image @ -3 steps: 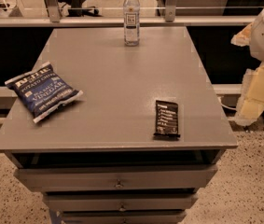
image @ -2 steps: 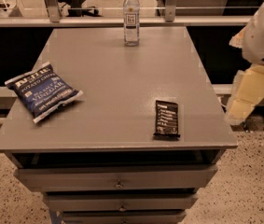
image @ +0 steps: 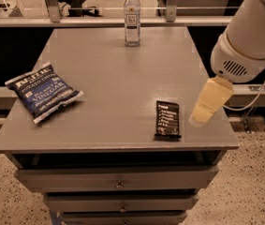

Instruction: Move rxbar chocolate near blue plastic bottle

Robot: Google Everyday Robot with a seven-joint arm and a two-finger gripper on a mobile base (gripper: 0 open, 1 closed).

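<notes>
The rxbar chocolate [image: 167, 119] is a flat black wrapper with white text lines. It lies on the grey table [image: 113, 78] near the front right corner. The blue plastic bottle [image: 132, 17] stands upright at the table's far edge, clear with a white cap and a dark label. My gripper [image: 200, 118] hangs cream-coloured from the big white arm [image: 249, 36] at the right. It is over the table's right edge, just right of the rxbar and apart from it, holding nothing that I can see.
A dark-blue chip bag [image: 43, 92] lies at the table's left side. Drawers [image: 118, 184] sit below the tabletop. A rail and posts [image: 52, 8] run behind the table. A cable [image: 258, 97] hangs at the right.
The arm and gripper have moved left and down, from beside the table to over its right edge, close to the rxbar. The objects have not moved.
</notes>
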